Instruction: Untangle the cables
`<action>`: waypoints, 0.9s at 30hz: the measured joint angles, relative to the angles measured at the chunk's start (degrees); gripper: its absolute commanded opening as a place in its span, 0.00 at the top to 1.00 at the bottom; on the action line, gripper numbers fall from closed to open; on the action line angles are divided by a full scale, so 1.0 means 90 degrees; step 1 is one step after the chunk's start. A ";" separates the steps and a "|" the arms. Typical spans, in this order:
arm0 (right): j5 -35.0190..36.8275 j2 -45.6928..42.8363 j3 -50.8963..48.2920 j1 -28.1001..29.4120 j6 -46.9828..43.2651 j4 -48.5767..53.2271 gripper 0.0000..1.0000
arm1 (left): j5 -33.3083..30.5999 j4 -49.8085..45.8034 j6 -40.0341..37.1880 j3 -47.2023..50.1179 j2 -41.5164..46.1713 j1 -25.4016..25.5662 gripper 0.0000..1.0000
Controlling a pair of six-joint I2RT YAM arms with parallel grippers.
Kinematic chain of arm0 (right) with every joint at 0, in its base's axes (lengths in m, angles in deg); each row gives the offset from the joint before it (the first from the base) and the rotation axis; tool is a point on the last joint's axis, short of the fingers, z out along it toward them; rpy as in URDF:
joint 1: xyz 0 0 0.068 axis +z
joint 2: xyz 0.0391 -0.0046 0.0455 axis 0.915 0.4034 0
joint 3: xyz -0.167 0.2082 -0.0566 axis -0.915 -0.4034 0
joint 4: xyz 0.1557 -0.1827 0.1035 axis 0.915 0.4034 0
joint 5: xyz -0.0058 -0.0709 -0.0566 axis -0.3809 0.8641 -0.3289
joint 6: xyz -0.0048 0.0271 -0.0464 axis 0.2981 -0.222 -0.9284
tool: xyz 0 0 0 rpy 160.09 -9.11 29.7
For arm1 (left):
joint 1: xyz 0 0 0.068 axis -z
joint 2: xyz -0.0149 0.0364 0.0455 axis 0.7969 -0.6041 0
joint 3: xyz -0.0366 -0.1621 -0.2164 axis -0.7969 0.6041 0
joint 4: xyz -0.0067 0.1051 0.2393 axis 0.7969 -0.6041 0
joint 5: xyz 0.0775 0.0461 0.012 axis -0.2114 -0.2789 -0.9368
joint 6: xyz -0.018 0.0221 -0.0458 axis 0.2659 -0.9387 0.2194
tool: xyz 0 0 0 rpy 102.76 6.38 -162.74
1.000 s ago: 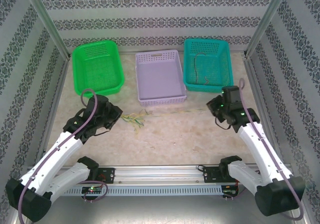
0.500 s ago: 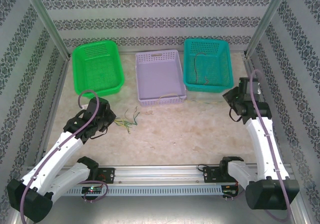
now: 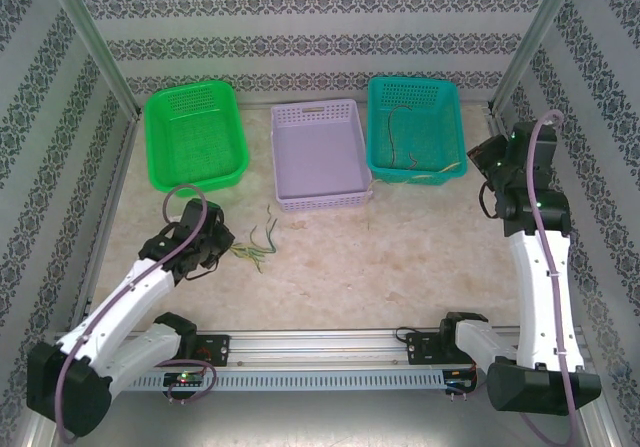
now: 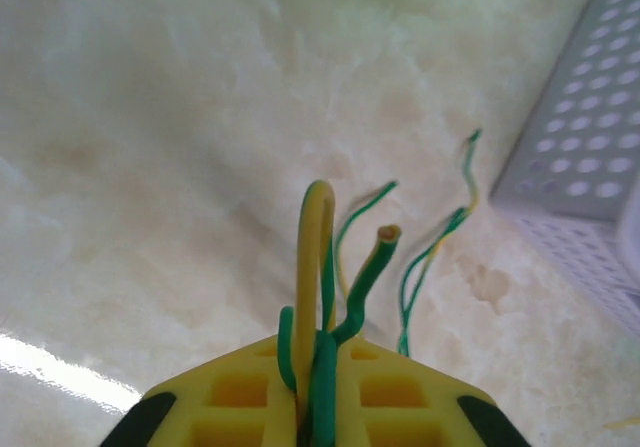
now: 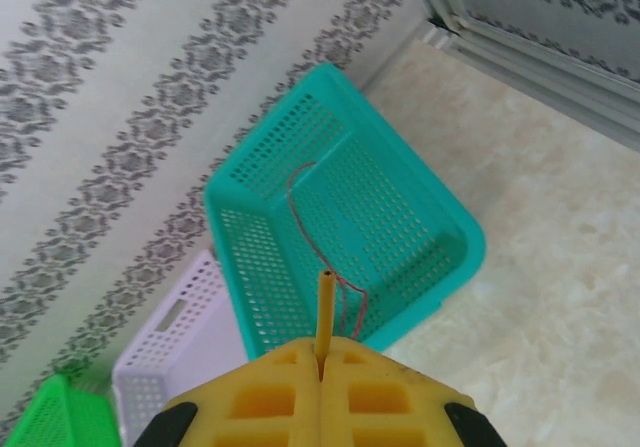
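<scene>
The left gripper (image 3: pixel 224 241) (image 4: pixel 312 359) is clamped on a small bundle of green-and-yellow cables (image 3: pixel 256 249) (image 4: pixel 324 267). In the left wrist view the strands come up from between its yellow fingers (image 4: pixel 240 392) toward the middle of the frame. One yellow strand bends over in a tight loop, and the thinner loose ends curl toward the upper right, near the lavender basket (image 3: pixel 322 203) (image 4: pixel 590 157). From above, the bundle fans out to the right of the gripper, left of centre, and lies on the table short of that basket's lower left corner.

The right gripper (image 3: pixel 484 159) (image 5: pixel 322 359) is pinched closed on a single yellow cable (image 3: pixel 444 172) (image 5: pixel 325 307). In the right wrist view a short stub stands straight up between the fingers. From above, the cable trails leftward across the lower right corner of the teal basket (image 3: pixel 375 117) (image 5: pixel 232 237). A dark cable (image 3: pixel 396 132) (image 5: pixel 305 217) lies inside that basket, running roughly top to bottom in the frame.

The beige marbled tabletop (image 3: pixel 400 257) carries the green basket (image 3: pixel 158 157) (image 5: pixel 50 412), the lavender one and the teal one in a row across the upper half. Patterned wallpaper (image 3: pixel 300 37) encloses the cell, and an aluminium rail (image 3: pixel 320 345) crosses the bottom.
</scene>
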 measured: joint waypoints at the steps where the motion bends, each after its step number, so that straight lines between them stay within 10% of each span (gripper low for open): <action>1: -0.0034 0.0000 0.0143 0.0061 -0.0010 -0.0005 1.00 | 0.0129 0.0182 0.0027 0.0126 -0.0168 -0.0046 0.60; 13: -0.0619 0.0044 0.0760 0.0678 -0.0012 -0.1120 1.00 | 0.0862 0.0597 0.0168 -0.0668 -0.1071 -0.0255 0.25; 27: -0.0755 0.0624 0.0678 0.1365 -0.0068 -0.2307 1.00 | 0.0505 -0.0906 0.0491 -0.2856 -0.1025 -0.0255 0.20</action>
